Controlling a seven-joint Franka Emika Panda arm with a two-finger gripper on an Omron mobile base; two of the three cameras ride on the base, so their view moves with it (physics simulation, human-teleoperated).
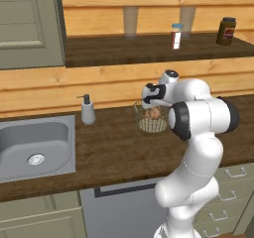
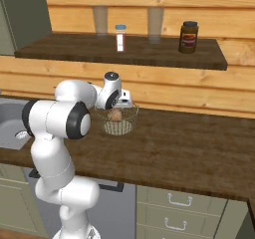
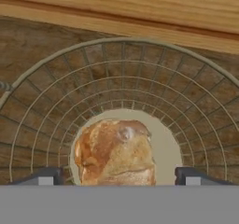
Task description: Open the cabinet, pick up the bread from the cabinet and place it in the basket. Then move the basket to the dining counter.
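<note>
I see the crusty tan bread (image 3: 115, 152) falling toward the round flat bottom of the thin wire-mesh basket (image 3: 51, 101) on the dark wood counter (image 1: 114, 152); my fingers (image 3: 49, 175) stand wide apart, holding nothing.

The robot was a glossy white arm (image 1: 198, 148) built of rounded, bulbous segments, with wide black bands ringing its large joints. A small white cap with a dark round top sat at the wrist end. The hand was a white, boxy block with dark trim. The gripper (image 3: 120, 180) ended in two small dark grey finger tips (image 3: 44, 176), each carrying a pale square pad.
</note>
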